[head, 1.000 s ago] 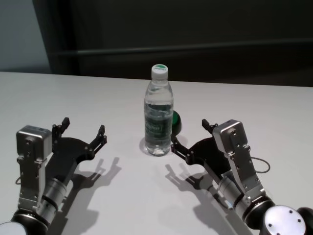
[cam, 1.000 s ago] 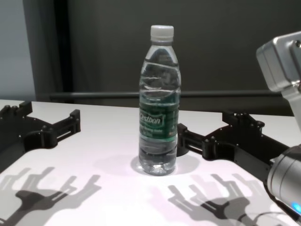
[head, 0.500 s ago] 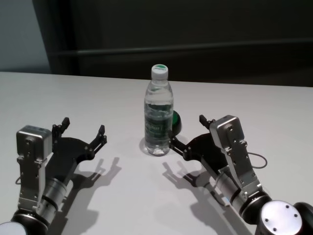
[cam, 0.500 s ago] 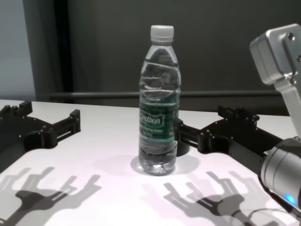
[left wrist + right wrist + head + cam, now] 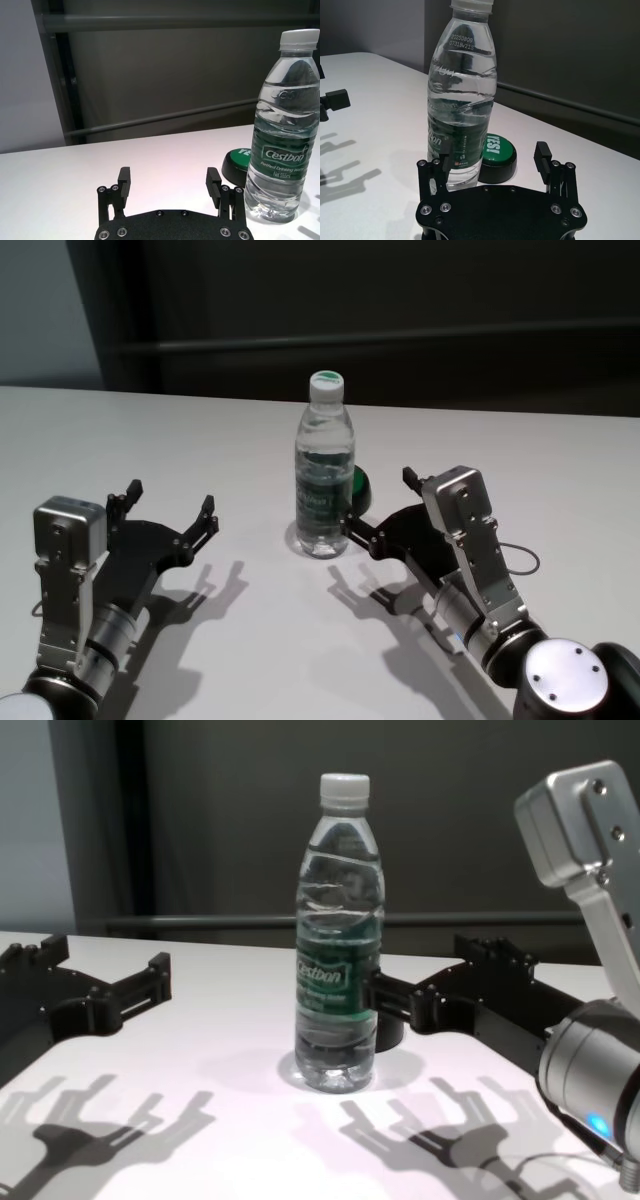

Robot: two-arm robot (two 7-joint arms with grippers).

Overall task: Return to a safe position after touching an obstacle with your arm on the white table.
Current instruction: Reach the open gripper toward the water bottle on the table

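Note:
The obstacle, a clear water bottle (image 5: 324,480) with a white cap and green label, stands upright mid-table on the white table (image 5: 150,430). My right gripper (image 5: 378,503) is open just to its right. One of its fingers (image 5: 380,992) reaches the label side of the bottle (image 5: 340,950) and looks to be touching it. In the right wrist view the bottle (image 5: 462,115) rises right behind one finger of that gripper (image 5: 493,152). My left gripper (image 5: 171,497) rests open and empty, well left of the bottle; in its wrist view the gripper (image 5: 168,177) is apart from the bottle (image 5: 282,145).
A low black disc with a green top (image 5: 360,490) lies just behind and right of the bottle, between the right gripper's fingers in the right wrist view (image 5: 497,155). A dark wall with a rail runs behind the table's far edge.
My right gripper has slid left and forward until one finger reaches the bottle's side. The bottle stays upright in place. The left arm has not moved.

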